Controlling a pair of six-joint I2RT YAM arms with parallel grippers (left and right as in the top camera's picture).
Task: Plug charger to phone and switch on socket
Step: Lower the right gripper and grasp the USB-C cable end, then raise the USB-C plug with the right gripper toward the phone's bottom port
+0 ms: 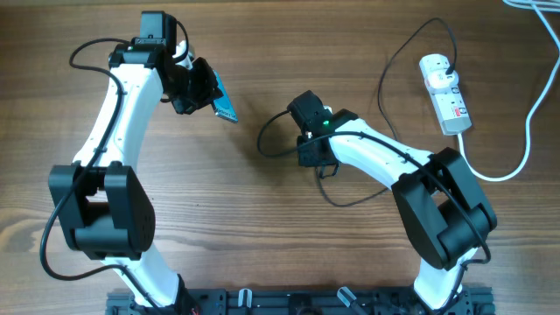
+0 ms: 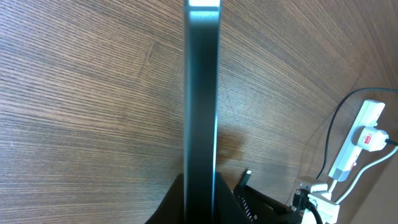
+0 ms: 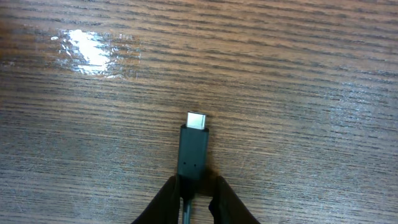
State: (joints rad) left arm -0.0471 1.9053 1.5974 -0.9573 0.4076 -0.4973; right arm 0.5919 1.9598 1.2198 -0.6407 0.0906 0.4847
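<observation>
right tool (image 3: 194, 198) at desk (image 1: 262, 254) centre, slightly open and closing on the charger (image 3: 192, 149) just behind the connector. metal tip is clear of the fingers, pointing 12 o'clock in its wrist view, low over the wood. left tool (image 1: 199, 90) at 10 o'clock from it, clamped on the phone (image 2: 202, 93), held edge-on above the desk. the two are well apart. step in hand looks like gripping the charger for mating: only the phone gripped, not yet joined. next move needs tip and phone port on one axis. port not visible, so can't tell which end faces the plug. socket (image 1: 444, 92) far at 2 o'clock; switch state too small to tell.
</observation>
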